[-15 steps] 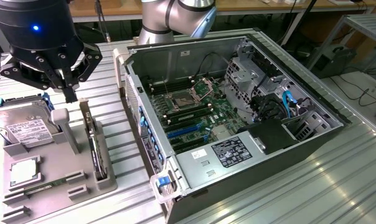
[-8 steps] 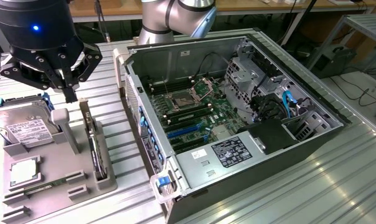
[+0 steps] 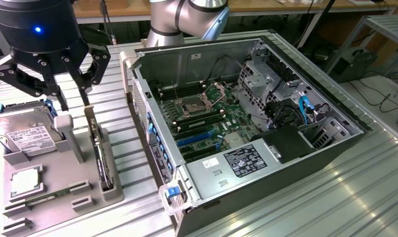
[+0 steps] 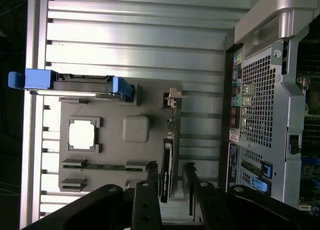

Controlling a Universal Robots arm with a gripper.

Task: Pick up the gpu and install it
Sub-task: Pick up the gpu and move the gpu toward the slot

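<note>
Ribbed metal table [image 3: 357, 197] under everything. On it, toward the exterior view's right, an open tower computer case [image 3: 185, 59] laid on its side, motherboard facing up.

Just beside the case, at the exterior view's left, a grey moulded parts tray [image 3: 60, 175]. Above the tray, a black two-fingered gripper [image 3: 75, 104] on a silver robot arm [image 3: 179, 19], pointing straight down. Fingers [image 3: 86, 96] spread apart, one to each side of the gpu [image 4: 166, 160], pinching nothing; contact with the card impossible to judge.

Gpu standing on edge in a slot along the tray's side nearest the case, thin and dark, with a pale metal bracket at one end.

Silver hard drive [image 3: 21, 131] with a white label and blue side rails, propped at a tilt at the tray's end, well apart from the gpu. Square processor chip [image 3: 25, 180] seated flat in a pocket of the tray. Narrow green memory stick [image 4: 102, 166] lying in a slot just beside the chip.
</note>
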